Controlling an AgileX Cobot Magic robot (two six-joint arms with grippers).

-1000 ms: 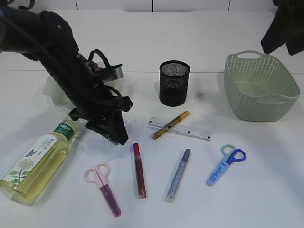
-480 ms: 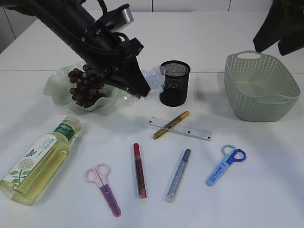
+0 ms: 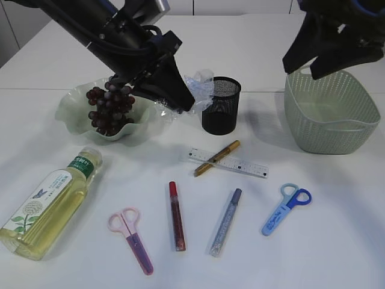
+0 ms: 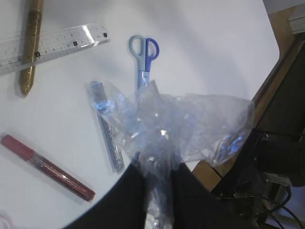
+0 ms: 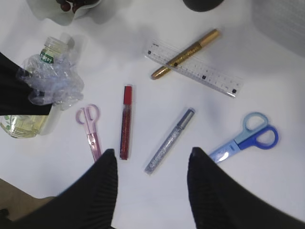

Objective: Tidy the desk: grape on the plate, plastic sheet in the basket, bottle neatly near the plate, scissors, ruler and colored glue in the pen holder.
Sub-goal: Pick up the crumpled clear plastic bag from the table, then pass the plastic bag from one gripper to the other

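My left gripper (image 4: 157, 174) is shut on the crumpled clear plastic sheet (image 4: 181, 119), held in the air beside the black mesh pen holder (image 3: 221, 105). The grape bunch (image 3: 108, 108) lies in the pale green plate (image 3: 69, 108). A bottle (image 3: 48, 205) of yellow liquid lies on its side at the front left. Pink scissors (image 3: 132, 238), blue scissors (image 3: 286, 209), the clear ruler (image 3: 240, 164) and red (image 3: 176, 215), silver (image 3: 225, 221) and gold (image 3: 216, 158) glue pens lie on the table. My right gripper (image 5: 151, 155) hangs open and empty high above them.
The green basket (image 3: 329, 123) stands at the right with nothing showing inside, and the right arm (image 3: 328, 42) hovers over its back rim. The gold glue pen lies across the ruler. The table's edge shows in the left wrist view.
The left arm has lifted the plastic sheet off the table and carried it up and right to beside the pen holder, uncovering the plate. The right arm has come further into view.
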